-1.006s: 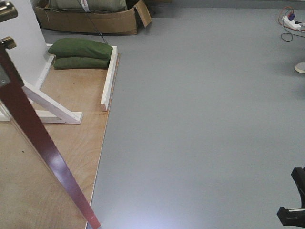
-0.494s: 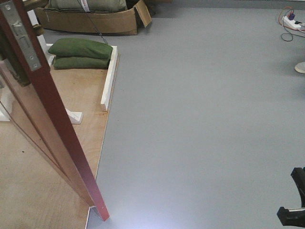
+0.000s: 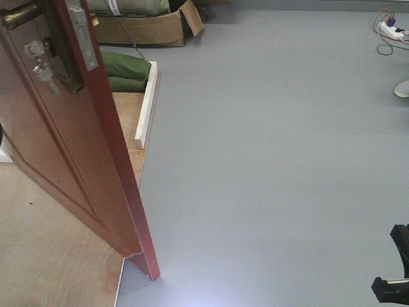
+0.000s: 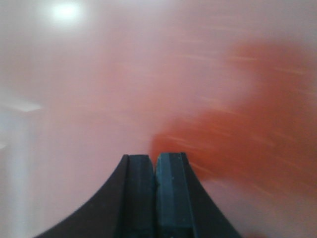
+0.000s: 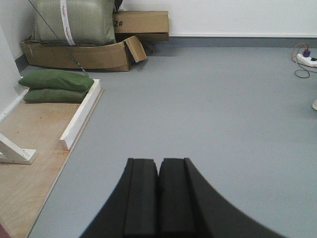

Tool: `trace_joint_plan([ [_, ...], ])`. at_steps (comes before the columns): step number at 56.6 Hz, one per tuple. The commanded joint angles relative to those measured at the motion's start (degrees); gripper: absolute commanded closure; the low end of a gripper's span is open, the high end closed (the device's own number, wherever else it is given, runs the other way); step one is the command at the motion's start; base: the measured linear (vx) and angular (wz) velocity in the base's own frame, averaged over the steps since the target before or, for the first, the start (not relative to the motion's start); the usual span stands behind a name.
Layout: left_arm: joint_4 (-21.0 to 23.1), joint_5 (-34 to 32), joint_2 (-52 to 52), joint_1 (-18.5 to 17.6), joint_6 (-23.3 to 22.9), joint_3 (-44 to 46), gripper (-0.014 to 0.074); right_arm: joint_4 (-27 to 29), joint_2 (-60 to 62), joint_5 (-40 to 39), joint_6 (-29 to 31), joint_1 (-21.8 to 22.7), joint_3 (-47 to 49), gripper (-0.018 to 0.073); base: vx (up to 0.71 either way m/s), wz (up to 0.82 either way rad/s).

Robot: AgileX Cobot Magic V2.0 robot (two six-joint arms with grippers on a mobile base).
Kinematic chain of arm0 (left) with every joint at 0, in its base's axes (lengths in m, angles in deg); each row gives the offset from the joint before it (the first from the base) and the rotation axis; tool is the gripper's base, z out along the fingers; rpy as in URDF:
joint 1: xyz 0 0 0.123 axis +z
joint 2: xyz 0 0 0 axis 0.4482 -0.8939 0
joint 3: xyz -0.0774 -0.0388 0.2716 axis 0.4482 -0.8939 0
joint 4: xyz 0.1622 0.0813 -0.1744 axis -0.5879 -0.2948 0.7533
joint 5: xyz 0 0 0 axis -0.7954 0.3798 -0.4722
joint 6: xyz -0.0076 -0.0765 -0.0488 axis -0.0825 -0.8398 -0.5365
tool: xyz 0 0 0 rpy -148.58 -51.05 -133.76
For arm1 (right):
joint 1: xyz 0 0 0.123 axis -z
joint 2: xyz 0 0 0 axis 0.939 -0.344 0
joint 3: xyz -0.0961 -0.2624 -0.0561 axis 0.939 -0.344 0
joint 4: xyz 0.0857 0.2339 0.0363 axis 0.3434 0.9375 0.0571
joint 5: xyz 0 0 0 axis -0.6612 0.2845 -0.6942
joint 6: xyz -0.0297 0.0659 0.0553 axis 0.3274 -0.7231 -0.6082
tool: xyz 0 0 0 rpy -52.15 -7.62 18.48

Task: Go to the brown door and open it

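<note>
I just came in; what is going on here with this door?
A two-armed robot is working on opening the brown door. The door stands swung out at an angle, its narrow edge toward the front camera, with the brass handle and keys visible on its face. The left claw is shut and empty, very close to the door's reddish surface; contact cannot be confirmed. The right claw, also shut and empty, points over the grey floor.

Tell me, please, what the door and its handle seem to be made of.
The door looks like wood under glossy reddish-brown varnish: it has recessed panels and a sheen along its edge. The handle is probably brass-coloured metal, judging by its dull yellow shine.
</note>
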Motion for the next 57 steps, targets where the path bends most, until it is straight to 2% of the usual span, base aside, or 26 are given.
trace_joint_plan([
  [1, 0.6, -4.5, 0.6, -1.0, 0.5, 1.9, 0.056, -0.2, 0.3, -4.4, 0.4, 0.0, -0.2, 0.0559, 0.0, 0.0],
  [14, 0.8, -5.8, -1.2, -2.7, 3.4, 1.9, 0.0558, -0.2, 0.3, -4.4, 0.4, 0.0, -0.2, 0.0559, 0.0, 0.0],
  [23, 0.8, -8.7, -1.4, -2.7, 3.4, 1.9, 0.0558, -0.2, 0.3, -4.4, 0.4, 0.0, -0.2, 0.0559, 0.0, 0.0],
  [48, 0.9, -8.8, -1.4, -2.6, 3.5, 1.9, 0.0558, -0.2, 0.3, -4.4, 0.4, 0.0, -0.2, 0.0559, 0.0, 0.0],
  [57, 0.9, -8.8, -1.4, -2.6, 9.7, 1.9, 0.0554, -0.2, 0.3, -4.4, 0.4, 0.0, -0.2, 0.0559, 0.0, 0.0],
])
